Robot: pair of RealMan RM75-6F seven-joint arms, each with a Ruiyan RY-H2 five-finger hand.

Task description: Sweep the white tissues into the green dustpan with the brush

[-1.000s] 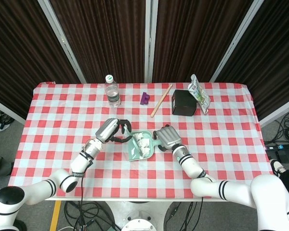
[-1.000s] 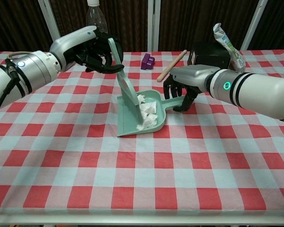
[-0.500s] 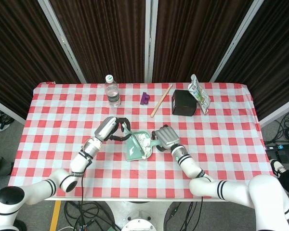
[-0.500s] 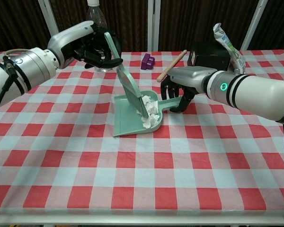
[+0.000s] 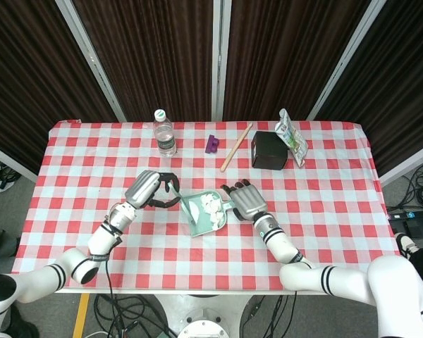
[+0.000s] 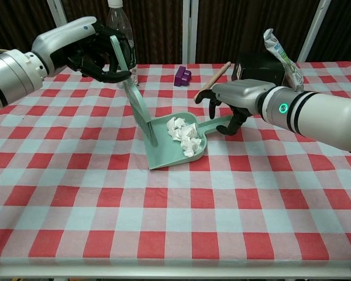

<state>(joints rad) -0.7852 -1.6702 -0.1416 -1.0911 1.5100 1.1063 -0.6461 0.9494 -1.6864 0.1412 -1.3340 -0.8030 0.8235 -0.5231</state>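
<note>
The green dustpan point(image 5: 197, 222) point(image 6: 167, 153) lies flat on the checked cloth at mid-table, its handle pointing right. Several crumpled white tissues point(image 5: 212, 204) point(image 6: 184, 136) sit inside it near the handle end. My left hand point(image 5: 149, 190) point(image 6: 96, 50) grips the handle of the green brush point(image 6: 139, 111). The brush hangs tilted, and its head is at the pan's left edge, clear of the tissues. My right hand point(image 5: 245, 201) point(image 6: 231, 96) hovers over the pan's handle with fingers spread. One finger reaches down to the handle's tip.
Along the back stand a water bottle point(image 5: 164, 134) point(image 6: 118, 14), a small purple block point(image 5: 211, 144) point(image 6: 182, 75), a wooden stick point(image 5: 236, 146) point(image 6: 213, 80), a black box point(image 5: 268, 150) point(image 6: 257, 69) and a snack bag point(image 5: 292, 137) point(image 6: 279, 50).
My left hand has drawn the brush back to the left part of the pan. The pan has turned slightly. My right hand's fingers have uncurled from the pan's handle.
</note>
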